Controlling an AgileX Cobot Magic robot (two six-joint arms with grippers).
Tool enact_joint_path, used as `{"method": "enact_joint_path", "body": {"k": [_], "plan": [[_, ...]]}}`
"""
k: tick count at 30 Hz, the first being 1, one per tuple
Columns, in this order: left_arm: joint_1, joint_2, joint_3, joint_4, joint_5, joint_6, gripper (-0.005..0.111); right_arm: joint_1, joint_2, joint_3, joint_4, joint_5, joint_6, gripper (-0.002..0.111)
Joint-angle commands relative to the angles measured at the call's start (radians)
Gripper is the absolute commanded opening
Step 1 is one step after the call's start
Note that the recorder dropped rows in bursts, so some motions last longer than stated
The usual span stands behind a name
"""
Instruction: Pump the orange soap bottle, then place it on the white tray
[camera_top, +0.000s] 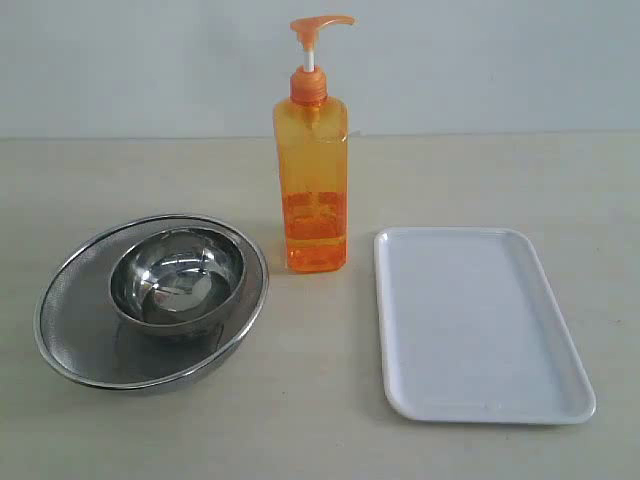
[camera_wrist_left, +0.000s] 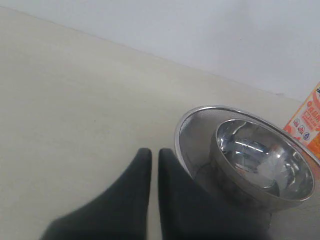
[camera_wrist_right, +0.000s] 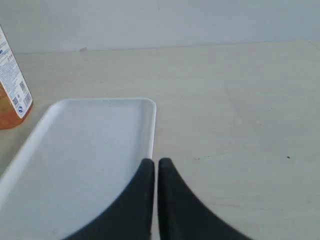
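The orange soap bottle (camera_top: 311, 170) stands upright at the middle of the table, its orange pump head (camera_top: 320, 25) raised on a white stem. Right of it lies the white tray (camera_top: 480, 320), flat and bare. Neither arm shows in the exterior view. In the left wrist view my left gripper (camera_wrist_left: 154, 154) is shut and empty, above bare table beside the steel bowls; a corner of the bottle (camera_wrist_left: 306, 125) shows at the frame's edge. My right gripper (camera_wrist_right: 155, 163) is shut and empty above the tray's rim (camera_wrist_right: 152, 130), with the bottle's base (camera_wrist_right: 12, 95) far off.
A small steel bowl (camera_top: 178, 278) sits inside a larger mesh-sided steel bowl (camera_top: 75, 320) left of the bottle. A pale wall rises behind the beige table (camera_top: 300, 420).
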Motion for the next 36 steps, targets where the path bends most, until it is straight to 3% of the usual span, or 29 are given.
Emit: {"method": "enact_joint_path", "body": {"k": [1, 21, 26, 30, 36], "plan": [[0.002, -0.003, 0.004, -0.010, -0.003, 0.004, 0.005, -0.003, -0.001, 0.000, 0.001, -0.013, 0.000, 0.000], [0.002, -0.003, 0.004, -0.010, -0.003, 0.004, 0.005, -0.003, -0.001, 0.000, -0.002, -0.010, -0.004, 0.000], [0.002, -0.003, 0.004, -0.010, -0.003, 0.004, 0.005, -0.003, -0.001, 0.000, 0.107, -0.049, 0.005, 0.000], [0.002, -0.003, 0.004, -0.010, -0.003, 0.004, 0.005, -0.001, -0.001, -0.133, 0.167, -0.048, 0.003, 0.000], [0.002, -0.003, 0.004, -0.010, -0.003, 0.004, 0.005, -0.001, -0.001, -0.418, 0.253, 0.180, -0.084, 0.000]]}}
